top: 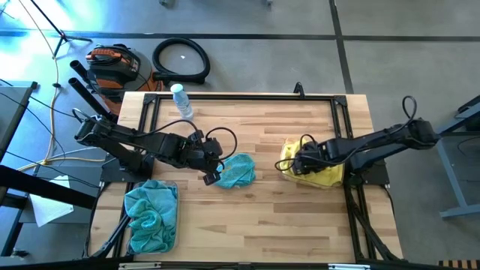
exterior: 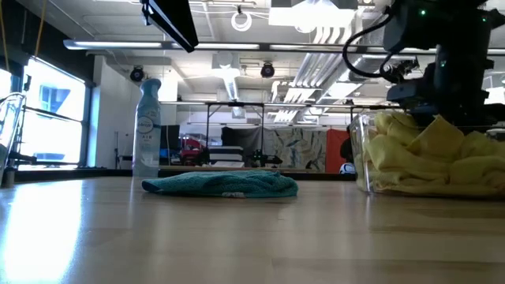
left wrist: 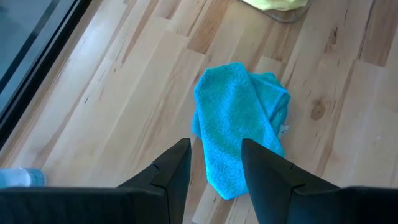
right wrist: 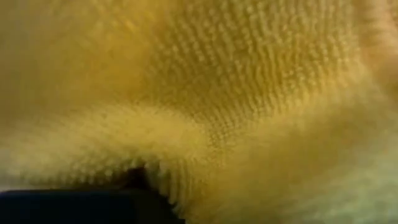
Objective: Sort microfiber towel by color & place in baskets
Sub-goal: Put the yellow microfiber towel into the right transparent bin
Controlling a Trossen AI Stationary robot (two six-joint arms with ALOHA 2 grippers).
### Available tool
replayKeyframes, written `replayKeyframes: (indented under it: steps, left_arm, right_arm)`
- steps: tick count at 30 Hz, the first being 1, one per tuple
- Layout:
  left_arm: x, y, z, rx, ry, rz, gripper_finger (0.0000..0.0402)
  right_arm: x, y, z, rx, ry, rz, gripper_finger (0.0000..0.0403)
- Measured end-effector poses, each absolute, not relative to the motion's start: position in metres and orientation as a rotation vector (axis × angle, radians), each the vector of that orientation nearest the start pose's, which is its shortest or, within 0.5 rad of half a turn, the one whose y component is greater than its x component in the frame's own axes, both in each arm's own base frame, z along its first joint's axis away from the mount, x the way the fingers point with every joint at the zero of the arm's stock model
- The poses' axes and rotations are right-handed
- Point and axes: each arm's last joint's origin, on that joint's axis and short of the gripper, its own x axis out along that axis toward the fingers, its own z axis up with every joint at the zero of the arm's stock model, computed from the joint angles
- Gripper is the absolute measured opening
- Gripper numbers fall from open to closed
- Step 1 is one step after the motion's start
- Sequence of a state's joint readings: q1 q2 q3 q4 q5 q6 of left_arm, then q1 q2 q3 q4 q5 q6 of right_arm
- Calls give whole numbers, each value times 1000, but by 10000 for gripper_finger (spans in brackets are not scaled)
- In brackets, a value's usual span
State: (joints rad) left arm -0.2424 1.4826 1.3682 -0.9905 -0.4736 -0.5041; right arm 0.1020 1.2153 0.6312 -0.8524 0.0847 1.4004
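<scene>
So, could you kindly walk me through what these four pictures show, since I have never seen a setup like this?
It is a robot with two dark arms at a wooden table, each ending in a two-finger pincer. One camera looks straight down, one sits at table height, and one rides on each wrist. The left pincer hovers open over a loose teal towel, holding nothing. The right pincer is buried in the clear basket of yellow towels; its wrist camera sees only yellow fuzz, so its grip is unclear. A second basket of teal towels sits at the table's front left. A spray bottle stands at the far edge.
</scene>
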Motion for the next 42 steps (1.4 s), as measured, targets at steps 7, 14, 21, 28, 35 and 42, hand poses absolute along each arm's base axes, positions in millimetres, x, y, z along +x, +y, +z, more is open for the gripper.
replayKeyframes:
  steps: [7, 14, 21, 28, 35, 42]
  left_arm:
    - [284, -57, 315, -69, 946, 456, 133]
    - [284, -57, 315, -74, 944, 459, 133]
    - [284, -57, 315, -82, 942, 463, 133]
    - [284, -57, 315, -98, 938, 471, 133]
    - [284, -57, 315, -107, 936, 475, 133]
    - [284, -57, 315, -107, 936, 476, 133]
  right_arm:
    - [189, 20, 230, 1019, 1221, -930, 142]
    - [186, 27, 293, 974, 1217, -918, 142]
    - [183, 22, 321, 802, 982, -1039, 142]
    - [186, 11, 284, 788, 1018, -1188, 142]
    - [183, 11, 200, 913, 1103, -1138, 142]
    - [168, 10, 151, 987, 1021, -1166, 142]
